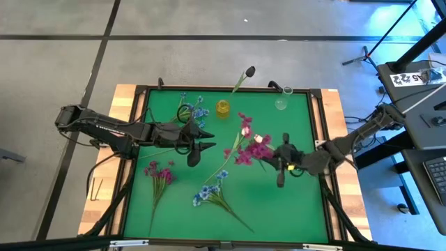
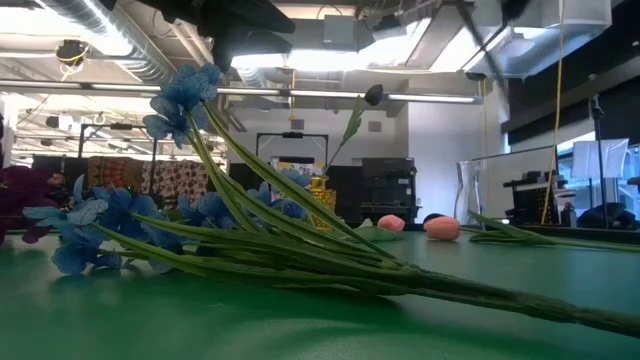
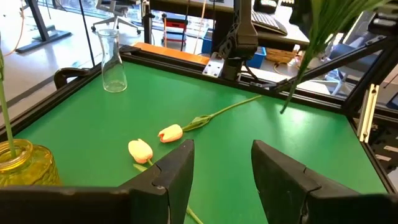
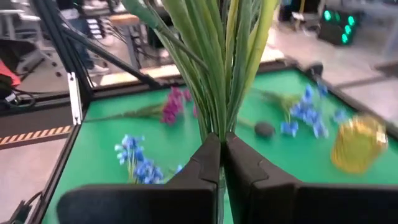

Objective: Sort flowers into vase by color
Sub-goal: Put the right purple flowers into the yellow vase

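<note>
Right gripper [image 1: 280, 169]: at the right-centre of the green table mat [image 1: 293, 209], fingers pinched tight on the green stems [image 4: 219, 68] of the magenta-pink small-bloom spray [image 1: 252, 150], blooms fanning left of the jaws in the high view. Stems rising straight up from between the two dark fingertips [image 4: 208, 158] in the right wrist view.

Left gripper [image 1: 202, 139]: at the left-centre of the mat, jaws standing part open with nothing between them, black fingers [image 3: 177, 168] pointing right across the mat toward two pale white-pink tulips [image 3: 155, 142] lying flat side by side, near the right gripper's spray.

No brand, label or writing readable on the task's things; only a black-and-white pattern card [image 1: 410, 78] on the equipment at the far right, marks too small to read.

Yellow glass vase [image 1: 222, 108] near the far edge, centre; one thin green stem with a dark tip [image 1: 244, 78] leaning out of it. Clear glass vase [image 1: 282, 100] to its right along the same edge, empty as far as can be told.

Blue small-bloom spray [image 1: 195, 111] lying just left of the yellow vase. Second magenta-pink spray [image 1: 160, 173] lying at near left. Second blue spray [image 1: 212, 189] lying at near centre, filling the low view [image 2: 180, 100].
</note>
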You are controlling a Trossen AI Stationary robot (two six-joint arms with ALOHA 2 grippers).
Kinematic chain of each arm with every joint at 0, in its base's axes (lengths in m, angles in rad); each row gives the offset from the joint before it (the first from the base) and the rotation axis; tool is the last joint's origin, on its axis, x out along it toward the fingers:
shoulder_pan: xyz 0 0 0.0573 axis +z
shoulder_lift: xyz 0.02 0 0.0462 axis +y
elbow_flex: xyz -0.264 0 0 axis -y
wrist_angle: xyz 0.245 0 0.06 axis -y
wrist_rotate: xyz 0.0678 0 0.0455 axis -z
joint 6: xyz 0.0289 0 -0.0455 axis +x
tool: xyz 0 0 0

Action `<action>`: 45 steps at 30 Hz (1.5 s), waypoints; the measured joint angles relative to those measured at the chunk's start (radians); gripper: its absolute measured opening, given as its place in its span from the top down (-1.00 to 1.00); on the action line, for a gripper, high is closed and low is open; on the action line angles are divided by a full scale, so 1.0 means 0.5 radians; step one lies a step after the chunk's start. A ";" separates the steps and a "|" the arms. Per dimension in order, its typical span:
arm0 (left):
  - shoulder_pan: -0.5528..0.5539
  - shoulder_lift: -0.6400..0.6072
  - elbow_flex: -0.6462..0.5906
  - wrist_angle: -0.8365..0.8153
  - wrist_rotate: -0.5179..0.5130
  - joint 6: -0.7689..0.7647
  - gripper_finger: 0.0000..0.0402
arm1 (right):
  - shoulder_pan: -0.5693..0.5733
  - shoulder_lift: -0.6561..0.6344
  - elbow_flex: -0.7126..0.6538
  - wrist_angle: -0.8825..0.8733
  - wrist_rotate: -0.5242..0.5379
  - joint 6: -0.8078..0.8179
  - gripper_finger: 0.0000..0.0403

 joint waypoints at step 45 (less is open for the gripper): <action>0.060 0.001 0.000 0.542 -0.079 0.262 0.23 | -1.354 0.375 -0.001 1.250 -1.450 -0.552 0.95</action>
